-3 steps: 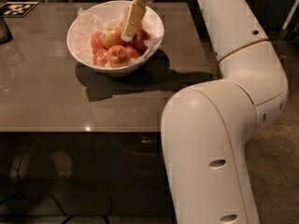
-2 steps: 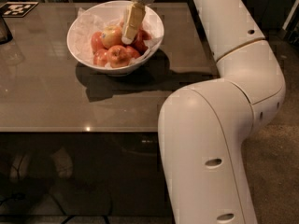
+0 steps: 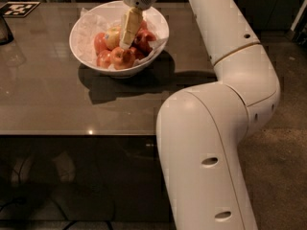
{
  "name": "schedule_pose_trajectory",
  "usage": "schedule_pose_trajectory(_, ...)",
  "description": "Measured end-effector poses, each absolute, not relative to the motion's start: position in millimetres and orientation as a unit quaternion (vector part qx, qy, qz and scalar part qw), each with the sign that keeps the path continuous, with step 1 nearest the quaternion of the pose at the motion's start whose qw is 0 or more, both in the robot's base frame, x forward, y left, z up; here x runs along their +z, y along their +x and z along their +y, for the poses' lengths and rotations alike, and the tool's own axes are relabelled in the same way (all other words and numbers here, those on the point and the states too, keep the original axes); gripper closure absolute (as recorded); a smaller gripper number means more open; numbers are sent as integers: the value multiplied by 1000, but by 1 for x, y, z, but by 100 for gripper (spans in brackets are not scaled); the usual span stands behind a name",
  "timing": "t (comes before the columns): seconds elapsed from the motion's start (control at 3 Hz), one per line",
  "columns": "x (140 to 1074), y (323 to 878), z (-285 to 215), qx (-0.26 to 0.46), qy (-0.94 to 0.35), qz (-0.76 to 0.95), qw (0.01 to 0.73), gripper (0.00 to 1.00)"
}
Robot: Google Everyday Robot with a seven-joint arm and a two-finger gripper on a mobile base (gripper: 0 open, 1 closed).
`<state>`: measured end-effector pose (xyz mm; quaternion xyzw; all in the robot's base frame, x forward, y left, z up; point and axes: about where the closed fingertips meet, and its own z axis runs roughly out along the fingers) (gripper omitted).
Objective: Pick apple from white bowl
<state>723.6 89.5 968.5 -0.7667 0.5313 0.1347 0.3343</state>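
Since the earlier frame the gripper [image 3: 124,44] has dipped a little lower and deeper into the white bowl [image 3: 120,72], while the bowl itself sits where it was on the table [image 3: 48,104]. Now the gripper's pale tip reaches down among the fruit, slanting from the wrist above the far rim toward the middle of the pile. The apple [image 3: 113,36], yellow-gold and the palest of the lot, lies just beside that tip on the side away from the arm [image 3: 216,152], close enough that the 2 seem to touch, though the overlap hides the exact contact. Whether the gripper is open or closed cannot be told from this angle, and nothing shows it gripping anything. Right below and in front of the tip sits 1 of the red apples [image 3: 122,57], with more red fruit tucked under and behind the gripper, all resting on crumpled white paper [image 3: 88,28] that spreads away from the gripper past the pale apple. As a judgement, the reach into the bowl is still under way; what is left is to finish lowering, close on the pale apple, not a red neighbour, and lift it clear of the rim. The apple is not yet raised.
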Motion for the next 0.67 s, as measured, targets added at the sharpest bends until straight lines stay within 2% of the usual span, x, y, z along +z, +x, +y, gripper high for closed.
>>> schedule_pose_trajectory(0.33,960,720,114,160,-782,497,340,0)
schedule_pose_trajectory(0.67,958,724,116,161,-778,500,345,0)
